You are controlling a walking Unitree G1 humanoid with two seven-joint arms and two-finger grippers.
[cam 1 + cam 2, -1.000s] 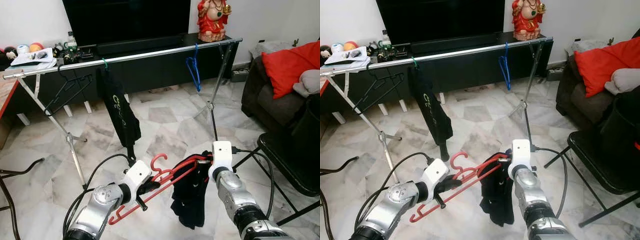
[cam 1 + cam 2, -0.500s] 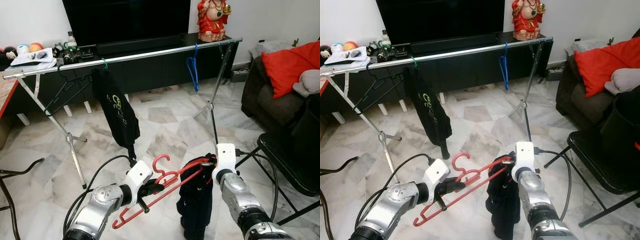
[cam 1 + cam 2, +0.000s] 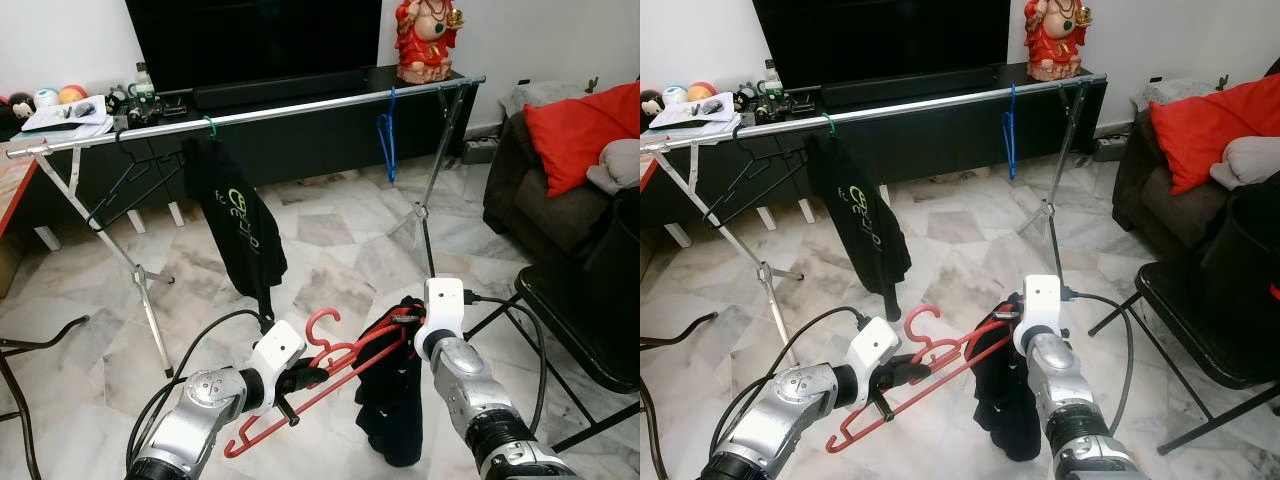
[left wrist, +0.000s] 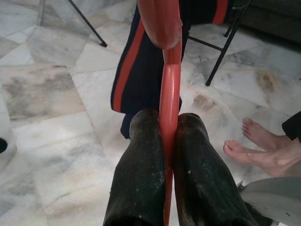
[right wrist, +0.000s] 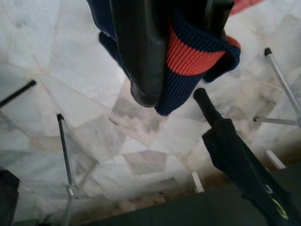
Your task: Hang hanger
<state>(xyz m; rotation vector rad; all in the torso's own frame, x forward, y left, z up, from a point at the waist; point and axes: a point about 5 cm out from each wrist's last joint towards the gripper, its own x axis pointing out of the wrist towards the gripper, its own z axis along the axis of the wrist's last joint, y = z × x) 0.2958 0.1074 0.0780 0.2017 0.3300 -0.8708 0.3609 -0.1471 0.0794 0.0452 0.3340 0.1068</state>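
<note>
The left gripper [image 3: 300,381] is clenched on the red hanger [image 3: 330,365], its fingers [image 4: 141,188] pinching the upper part near the hook. The right gripper [image 3: 410,322] grasps the dark garment [image 3: 392,400] at the hanger's far end. The hanger sits low, well apart from the metal clothes rail [image 3: 250,115] beyond, where a black garment [image 3: 238,225] hangs

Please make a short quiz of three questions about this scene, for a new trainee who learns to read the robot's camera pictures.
1. True or false: the left end effector is shut on the red hanger.
2. What hangs from the hanger's far end, at the right end effector?
3. The empty blue hanger hangs: A) on the metal rail; B) on the sofa; C) on the floor.

Key: 1 true; 2 a dark garment with a red-striped cuff; 3 A.
</note>
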